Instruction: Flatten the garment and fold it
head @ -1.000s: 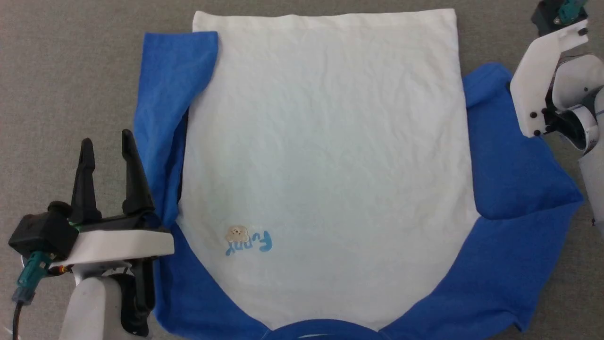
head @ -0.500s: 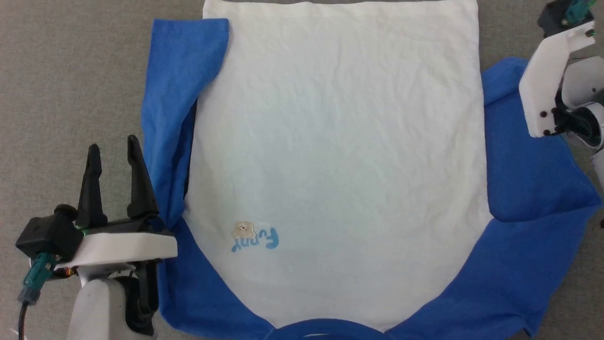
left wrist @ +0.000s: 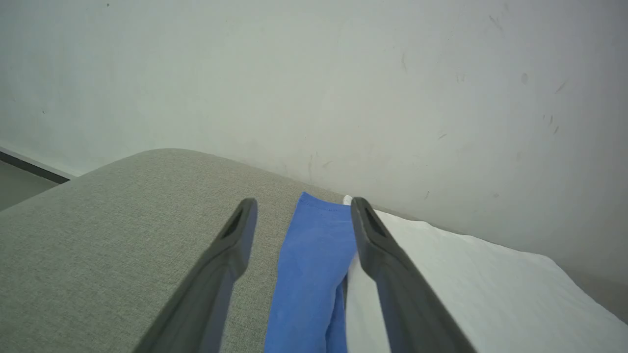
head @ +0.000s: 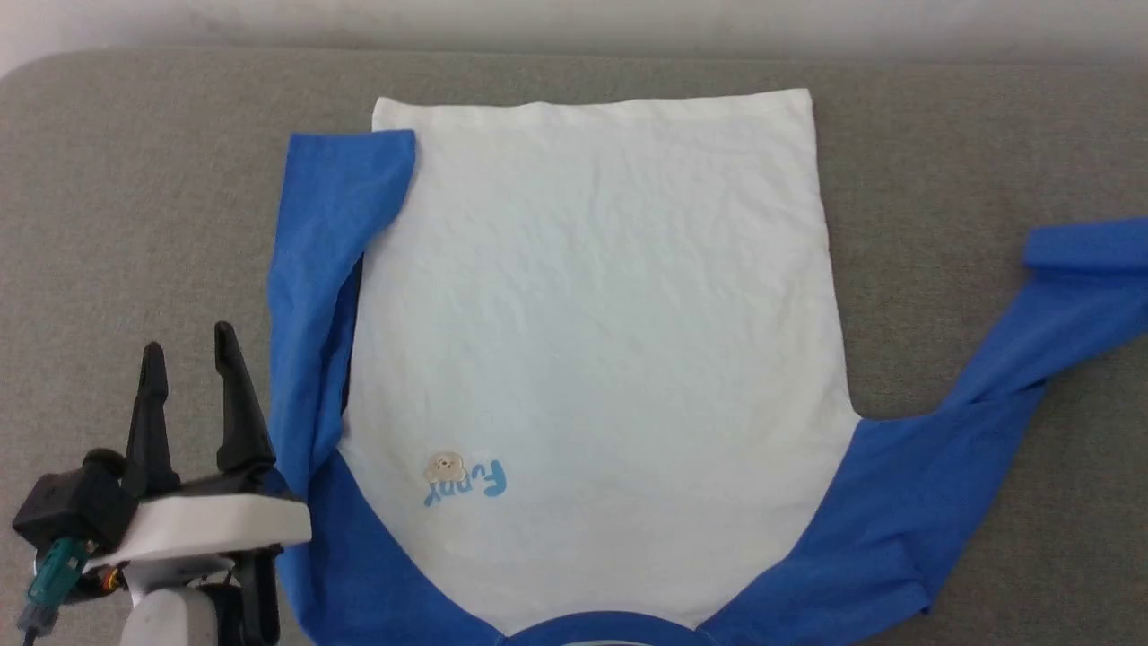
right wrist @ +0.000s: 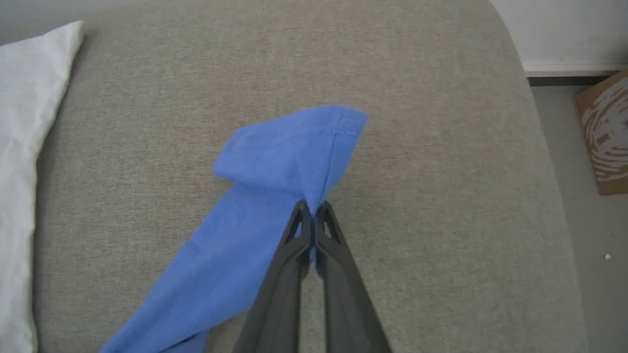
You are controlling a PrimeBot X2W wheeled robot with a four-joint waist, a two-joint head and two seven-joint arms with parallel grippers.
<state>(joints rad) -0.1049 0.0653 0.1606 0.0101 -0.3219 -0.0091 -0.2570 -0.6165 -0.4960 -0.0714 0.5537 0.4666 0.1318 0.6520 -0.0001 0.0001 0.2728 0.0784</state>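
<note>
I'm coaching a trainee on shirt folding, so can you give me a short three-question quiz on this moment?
1. Multiple choice. The right gripper is: A, open above the garment; B, shut on its blue sleeve; C, shut on nothing.
2. True or false: the left gripper is clamped on the garment.
3. Fill in: the "Funny" print lies nearer the ___ gripper.

Key: 1 B. 2 False: its fingers stand apart beside the folded sleeve, holding nothing. 3 left.
</note>
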